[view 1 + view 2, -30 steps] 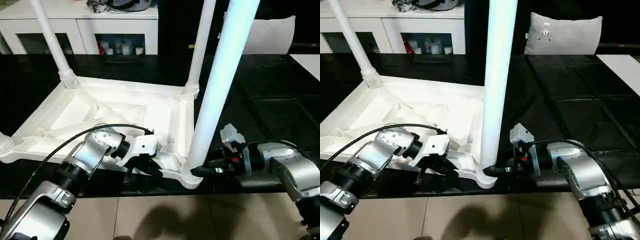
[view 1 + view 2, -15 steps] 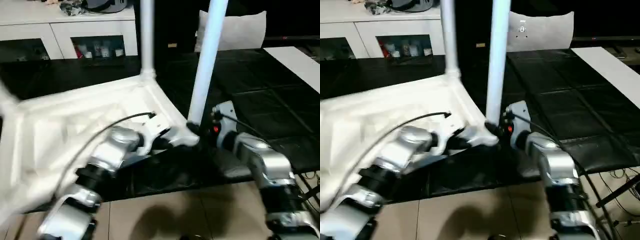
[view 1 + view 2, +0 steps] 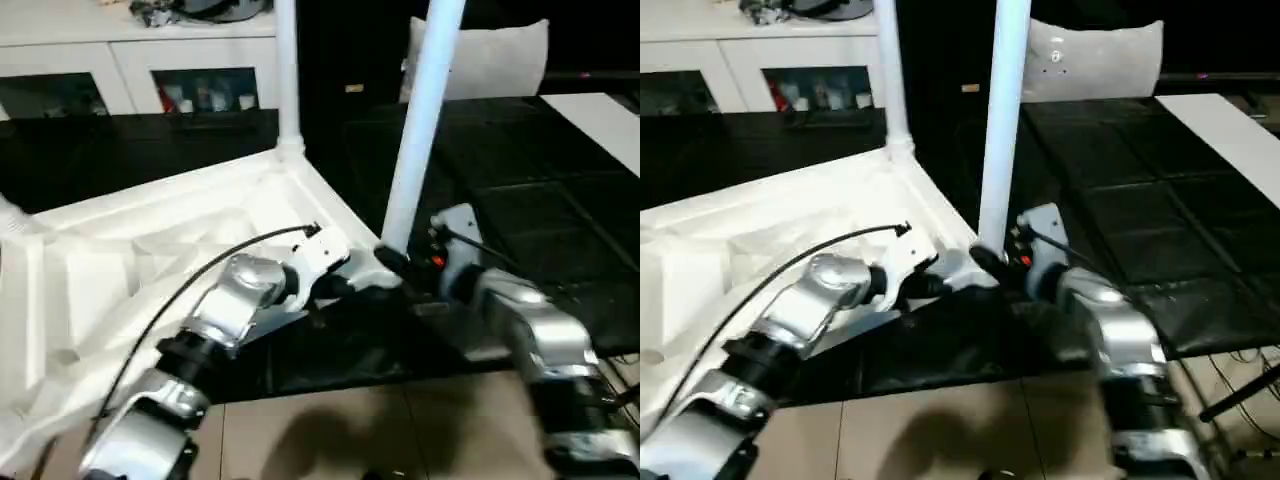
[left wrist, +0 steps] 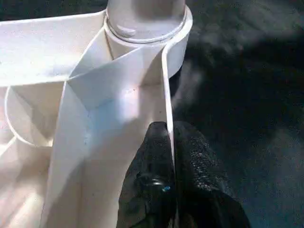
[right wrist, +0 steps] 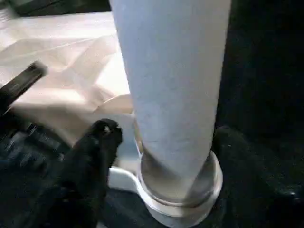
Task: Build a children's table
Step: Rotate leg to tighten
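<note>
The white tabletop [image 3: 190, 190] lies upside down on the black work table [image 3: 540, 200], ribbed underside up. One white leg [image 3: 418, 130] stands in its near right corner socket and another leg [image 3: 287, 80] in the far corner. My left gripper [image 4: 170, 135] is shut on the tabletop's rim wall just beside that near socket [image 4: 142, 23]. My right gripper [image 3: 396, 264] is at the near leg's foot. Its fingers [image 5: 102, 137] stand on either side of the leg [image 5: 171, 85], shut on it just above the socket.
A white cabinet with glass doors [image 3: 130, 70] runs along the back. A grey cushion [image 3: 490, 60] leans behind the near leg, and a white surface [image 3: 600, 110] lies at the far right. Tiled floor [image 3: 330, 430] shows below the work table's front edge.
The whole view has swung. The tabletop appears turned, its gripped corner further back from the work table's front edge. Both grippers keep the same holds.
</note>
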